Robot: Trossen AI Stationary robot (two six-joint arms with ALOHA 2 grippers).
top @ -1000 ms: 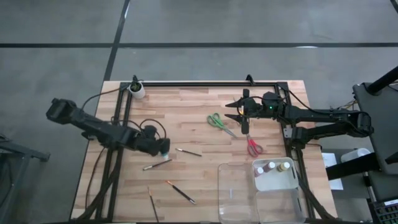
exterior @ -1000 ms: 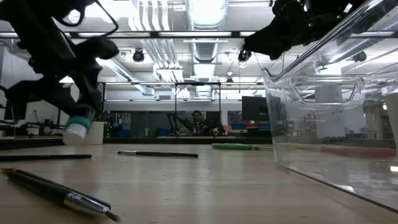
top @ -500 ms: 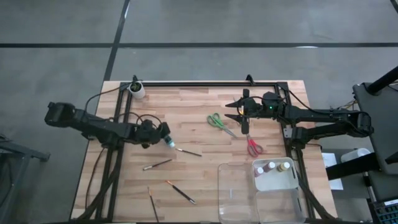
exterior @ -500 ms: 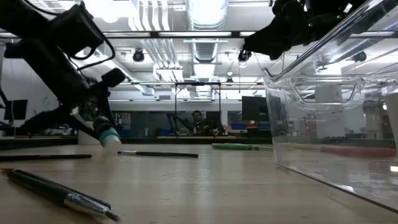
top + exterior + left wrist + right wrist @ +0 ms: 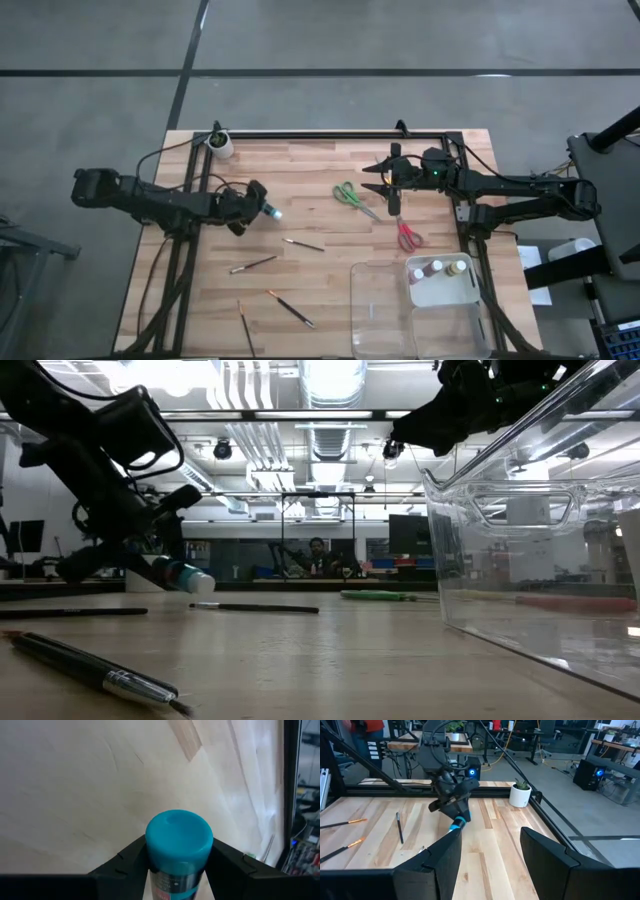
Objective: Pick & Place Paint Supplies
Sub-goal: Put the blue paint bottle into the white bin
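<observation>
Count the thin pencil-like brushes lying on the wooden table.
4. One lies near the table's middle, one left of it, two by the near edge. More may be hidden.

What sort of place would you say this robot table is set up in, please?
Most likely a robotics lab or workshop: ceiling strip lights and exposed ducts overhead, work desks with computers and cables behind the wooden table, and a bare concrete floor.

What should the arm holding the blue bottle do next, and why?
Probably carry it toward the tray. The left gripper already holds the teal bottle lifted and tilted above the table, while other bottles already sit in a tray compartment. The right gripper waits, open, near the green scissors.
</observation>
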